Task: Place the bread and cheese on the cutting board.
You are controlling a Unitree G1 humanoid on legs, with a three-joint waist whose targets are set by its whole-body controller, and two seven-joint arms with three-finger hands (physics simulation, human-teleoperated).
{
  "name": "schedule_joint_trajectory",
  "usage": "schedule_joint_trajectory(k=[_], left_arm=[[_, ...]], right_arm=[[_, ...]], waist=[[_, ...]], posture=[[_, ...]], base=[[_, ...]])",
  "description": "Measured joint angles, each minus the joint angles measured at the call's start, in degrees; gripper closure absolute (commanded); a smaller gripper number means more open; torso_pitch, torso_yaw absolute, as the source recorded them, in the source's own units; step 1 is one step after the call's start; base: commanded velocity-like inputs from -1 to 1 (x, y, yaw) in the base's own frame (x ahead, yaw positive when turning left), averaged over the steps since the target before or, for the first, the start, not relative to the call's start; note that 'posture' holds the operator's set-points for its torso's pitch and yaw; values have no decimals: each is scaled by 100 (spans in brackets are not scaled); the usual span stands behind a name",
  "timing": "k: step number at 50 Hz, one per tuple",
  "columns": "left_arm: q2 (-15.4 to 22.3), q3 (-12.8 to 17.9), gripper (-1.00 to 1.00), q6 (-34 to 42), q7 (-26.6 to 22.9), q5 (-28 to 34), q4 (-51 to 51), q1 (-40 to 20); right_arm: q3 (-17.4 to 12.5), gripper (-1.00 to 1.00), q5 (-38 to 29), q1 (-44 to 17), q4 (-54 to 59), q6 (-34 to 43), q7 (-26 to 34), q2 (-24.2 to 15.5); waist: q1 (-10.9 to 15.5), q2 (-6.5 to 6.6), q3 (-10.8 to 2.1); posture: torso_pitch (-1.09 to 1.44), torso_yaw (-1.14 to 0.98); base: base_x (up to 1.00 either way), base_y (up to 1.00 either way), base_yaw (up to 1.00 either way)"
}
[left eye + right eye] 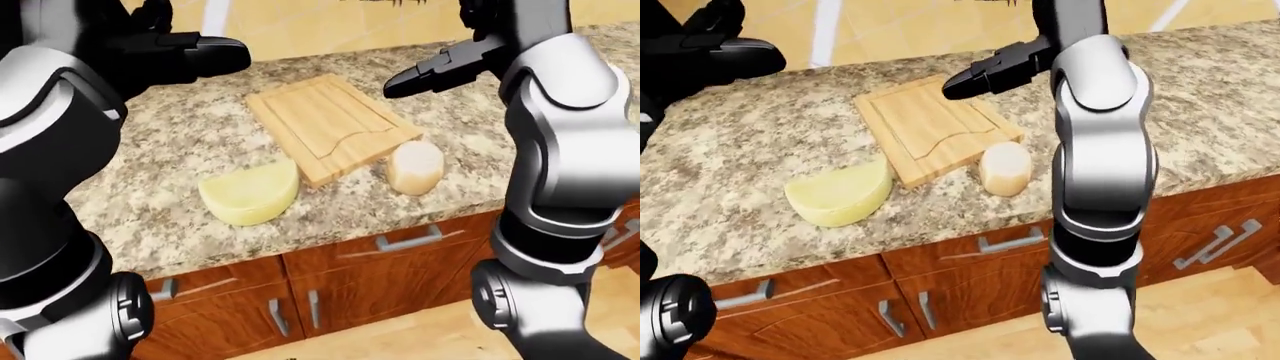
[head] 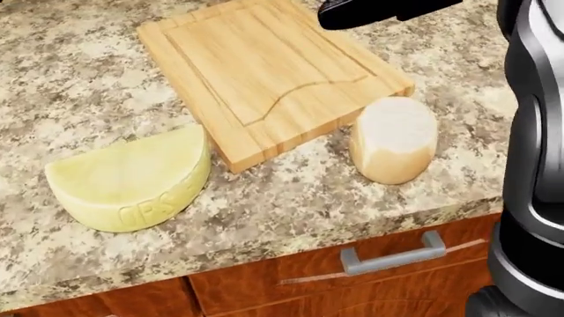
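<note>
Both items are on the granite counter (image 2: 71, 59), neither on the cutting board (image 2: 256, 66) yet, so the task hasn't really started. The cheese (image 2: 132, 181) is a half-round wedge lying flat just off the board's lower-left corner in the head view, very close to its edge, can't tell if touching. The bread (image 2: 394, 148) is a short pale chunk with its cut face up, just beside the board's lower-right edge, near the counter lip above the drawer handle (image 2: 394, 254). The board is bare and sits at an angle, so both items need only a short lift and shift inward. The right hand (image 1: 430, 69) hovers above the far side of the board, fingers extended and holding nothing, well above the bread, not in contact. The left hand (image 1: 190, 54) is raised over the counter at upper left of the left-eye view, also carrying nothing; its fingers look roughly extended but the dark render makes the exact pose hard to read. My read: the hands are staged one per item, right for bread, left for cheese. The bread looks like the easier first grab, upright and compact; risk is nudging it off the counter edge on approach. The cheese is low and wide, so it probably needs a grip across the thin dimension
</note>
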Motion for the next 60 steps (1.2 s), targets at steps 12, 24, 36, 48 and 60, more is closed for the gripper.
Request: schedule_joint_trajectory(k=[12, 24, 36, 48, 60], left_arm=[[8, 4, -100, -15, 7, 29, 16, -16], [-9, -19, -100, 41, -19, 16, 11, 0], [-1, -23, -100, 50, -68, -22, -38, -30], [8, 13, -100, 4, -27, 101, 21, -4], [-52, -55, -100, 96, -77, 52, 5, 2]], right_arm=[[-47, -100, -9, -89, -97, 57, 37, -71], [-12, -100, -118, 187, -313, 370, 184, -131], [-45, -100, -428, 183, -292, 217, 291, -107], [-9, -100, -424, 112, -260, 203, 334, -59], [-15, -100, -552, 529, -349, 484, 385, -115]], waist=[[15, -111, -160], [6, -131, -95], [131, 70, -270], [36, -100, 80], [0, 14, -102]], posture=[[0, 0], [0, 0], [0, 0], [0, 0], [0, 0]], base=[[0, 0, 0], [0, 0, 0], [0, 0, 39], [0, 0, 14], [0, 0, 0]])
